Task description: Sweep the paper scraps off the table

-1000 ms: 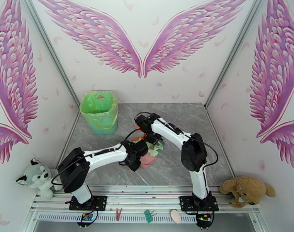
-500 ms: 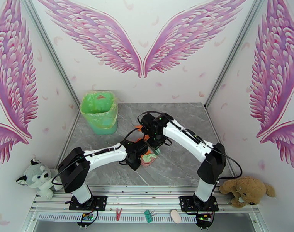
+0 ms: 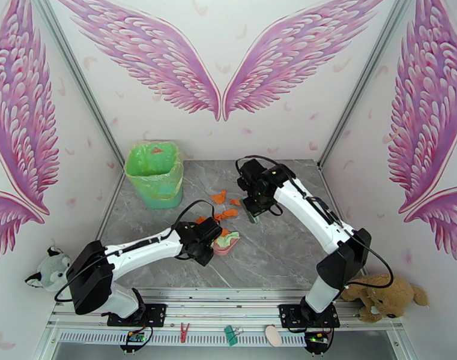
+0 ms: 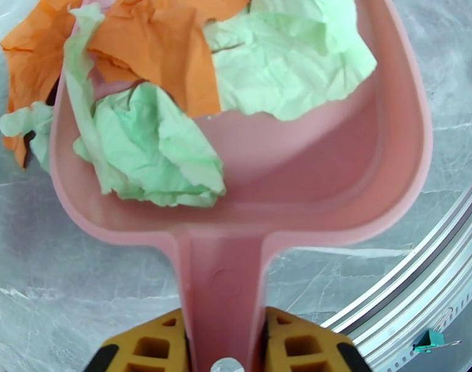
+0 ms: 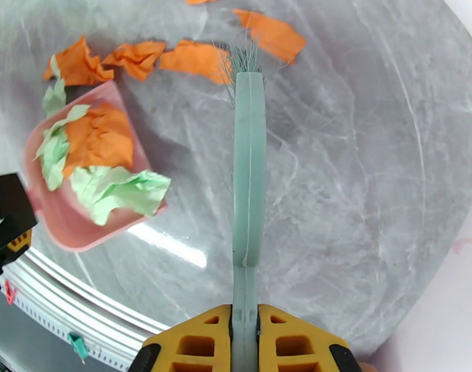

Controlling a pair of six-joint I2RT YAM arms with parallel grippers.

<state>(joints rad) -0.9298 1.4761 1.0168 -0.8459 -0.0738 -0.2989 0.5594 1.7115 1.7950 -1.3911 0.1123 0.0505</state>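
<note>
My left gripper is shut on the handle of the pink dustpan, which lies on the table near its middle. The pan holds crumpled mint green and orange paper scraps, and some hang over its far left rim. My right gripper is shut on the handle of the green hand brush. Its bristles touch loose orange scraps lying on the marble beyond the pan. From above, the right gripper stands right of those scraps.
A green-lined bin stands at the table's back left corner. A husky toy and a brown bear toy sit at the near corners. The metal front rail carries small clips. Walls close three sides.
The right arm has swung the brush from over the dustpan out to the back right. The left arm has drawn the loaded dustpan slightly left.
</note>
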